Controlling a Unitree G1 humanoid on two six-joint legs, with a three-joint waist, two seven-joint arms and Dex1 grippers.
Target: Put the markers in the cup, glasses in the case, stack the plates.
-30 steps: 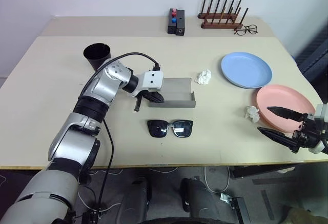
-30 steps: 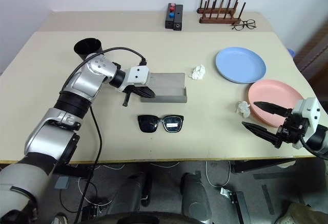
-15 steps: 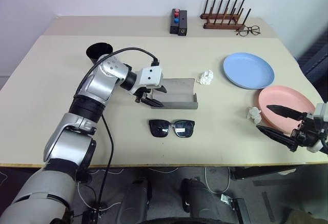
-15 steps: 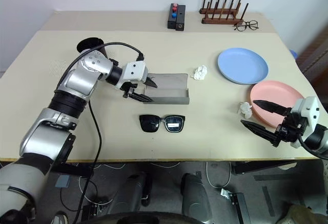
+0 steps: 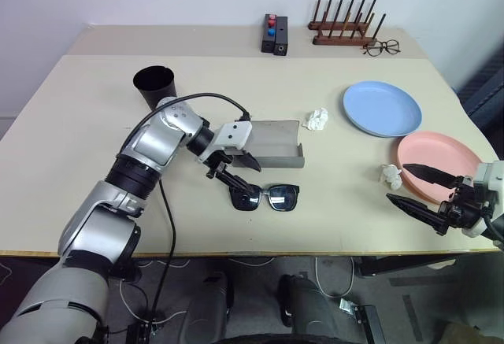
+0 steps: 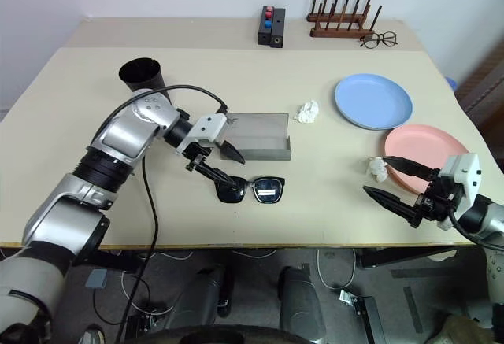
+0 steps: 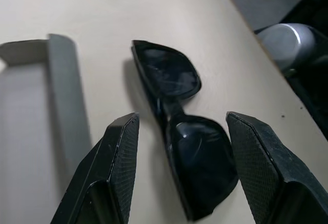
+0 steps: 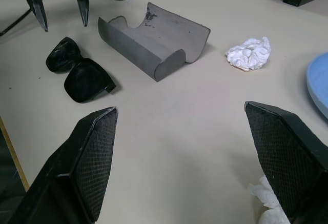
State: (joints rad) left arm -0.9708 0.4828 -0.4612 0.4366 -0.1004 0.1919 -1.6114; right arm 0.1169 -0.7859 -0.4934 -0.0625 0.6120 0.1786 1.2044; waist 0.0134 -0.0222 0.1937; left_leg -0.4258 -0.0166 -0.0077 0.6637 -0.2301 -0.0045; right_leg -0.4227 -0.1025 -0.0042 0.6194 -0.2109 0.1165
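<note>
Two fingers of the left pincer [image 5: 239,170] stand apart, empty, astride the sunglasses' [image 5: 264,197] left lens; the frame runs three-to-nine on the bench [image 5: 79,147], grey case [image 5: 272,142] at twelve, contact perhaps not yet made.

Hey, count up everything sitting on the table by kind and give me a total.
Plates: 2, light blue plate and pink plate
Cup: 1, black cup
Glasses case: 1, grey case
Sunglasses: 1, black sunglasses
Clear eyeglasses: 1
Wooden peg rack: 1
Black block with red and blue tops: 1
Crumpled white paper: 2
Total: 10
</note>
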